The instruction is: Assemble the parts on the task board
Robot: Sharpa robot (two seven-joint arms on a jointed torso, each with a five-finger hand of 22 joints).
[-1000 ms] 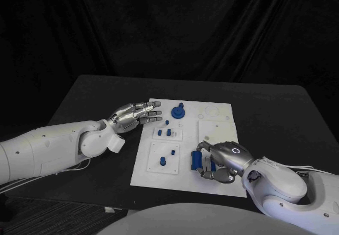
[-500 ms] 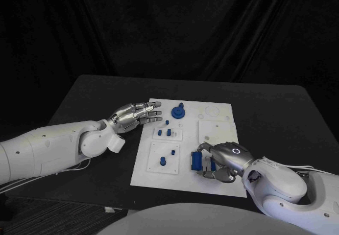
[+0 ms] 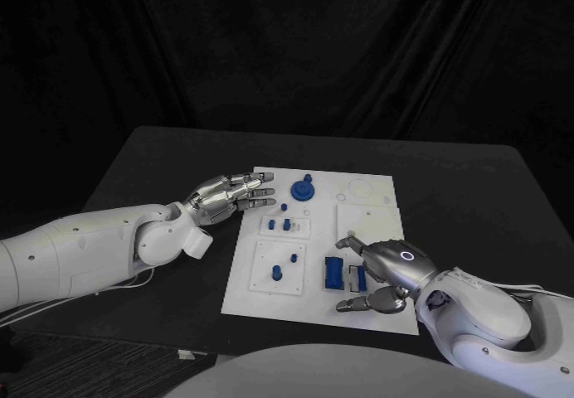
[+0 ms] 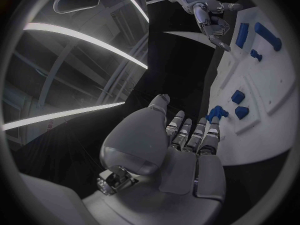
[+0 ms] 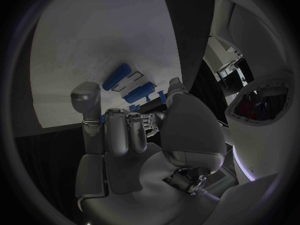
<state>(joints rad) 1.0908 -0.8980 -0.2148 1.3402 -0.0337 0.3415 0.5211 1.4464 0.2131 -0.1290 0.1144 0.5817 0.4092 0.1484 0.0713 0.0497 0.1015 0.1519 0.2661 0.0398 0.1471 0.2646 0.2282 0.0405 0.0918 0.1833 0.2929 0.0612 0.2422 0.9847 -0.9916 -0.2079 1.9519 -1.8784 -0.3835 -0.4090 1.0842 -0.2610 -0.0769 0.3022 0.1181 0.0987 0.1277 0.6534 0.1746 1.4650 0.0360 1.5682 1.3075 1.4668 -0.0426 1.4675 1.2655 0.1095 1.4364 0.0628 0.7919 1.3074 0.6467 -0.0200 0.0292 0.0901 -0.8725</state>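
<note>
The white task board (image 3: 373, 217) lies in the middle of the table. Near its front, two long blue blocks (image 3: 333, 272) (image 3: 362, 276) lie side by side. My right hand (image 3: 385, 269) hovers just to their right with thumb and fingers spread, holding nothing. In the right wrist view both blocks (image 5: 117, 76) (image 5: 140, 91) lie on the board (image 5: 94, 45) beyond my right hand (image 5: 134, 135). My left hand (image 3: 227, 197) rests with straight fingers at the board's far left edge, empty. A round blue knobbed part (image 3: 302, 191) stands close to its fingertips (image 4: 212, 127).
Two small blue pegs (image 3: 279, 224) stand in a raised plate mid-board, and two more pegs stand in the front left plate. A small blue piece (image 3: 265, 175) sits just behind the round blue part. Bare black table (image 3: 479, 191) surrounds the board.
My right hand has let go of the blue blocks, spread its fingers and drawn back a little to the right. The blocks stay on the board. The left hand has not moved.
</note>
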